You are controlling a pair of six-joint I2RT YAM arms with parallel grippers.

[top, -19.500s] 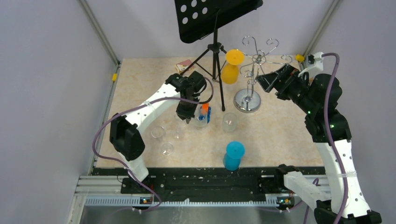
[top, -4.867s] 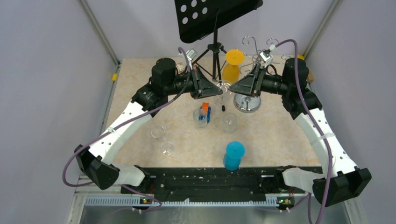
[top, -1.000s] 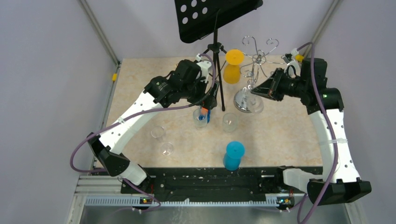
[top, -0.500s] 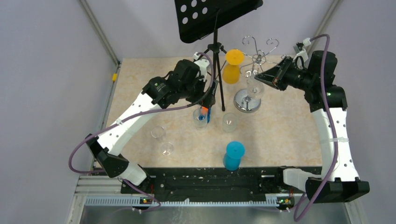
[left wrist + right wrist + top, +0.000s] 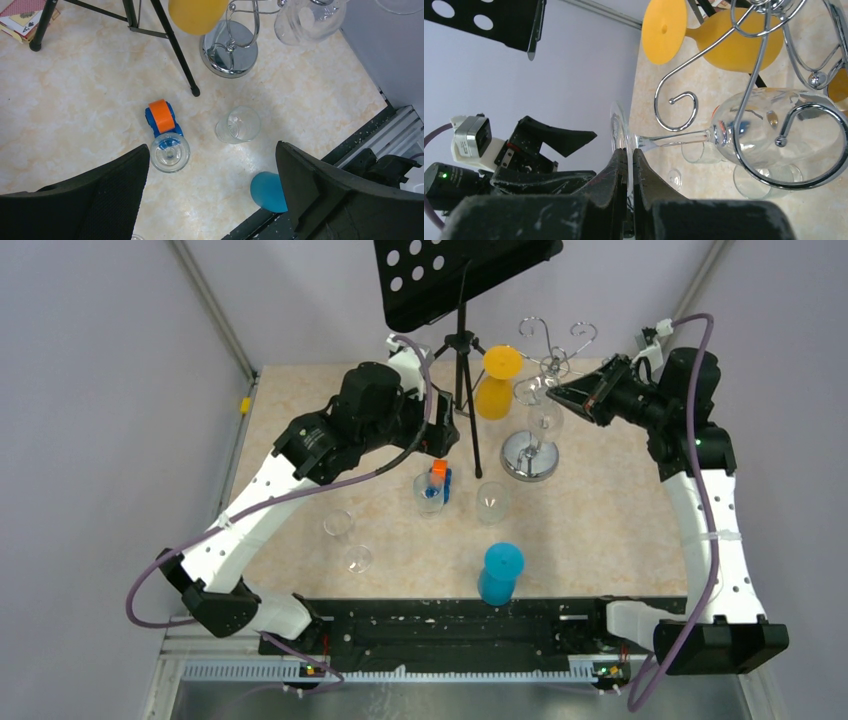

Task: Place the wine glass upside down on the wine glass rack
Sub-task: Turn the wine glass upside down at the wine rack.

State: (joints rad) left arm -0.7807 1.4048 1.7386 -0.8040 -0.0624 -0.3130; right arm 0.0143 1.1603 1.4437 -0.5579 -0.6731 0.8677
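The right pincer (image 5: 629, 155) is pressed together on the flat foot of a clear wine glass (image 5: 759, 122), pinching the disc between its two tips. From the tips the stem runs straight out to the bowl, and the glass hangs foot up and bowl down. Chrome hooks of the wine glass rack (image 5: 674, 105) curl just past the tips and cross in front of the bowl. Whether glass and wire touch cannot be told. Farther out, behind those hooks, a yellow wine glass (image 5: 724, 45) hangs upside down. The rack's round base stands on the table (image 5: 600, 510) below the pincer.

The left pincer (image 5: 212, 148) is spread wide, holds nothing and hangs above the table, well apart from the right one. Under its gap stands a small clear tumbler (image 5: 238, 125). Near one finger is a clear cup (image 5: 170, 152) with a blue and orange toy (image 5: 162, 117) just beside it. Near the other finger is a blue plastic glass (image 5: 267, 192). Farther ahead stand the tripod legs of a black music stand (image 5: 170, 50).
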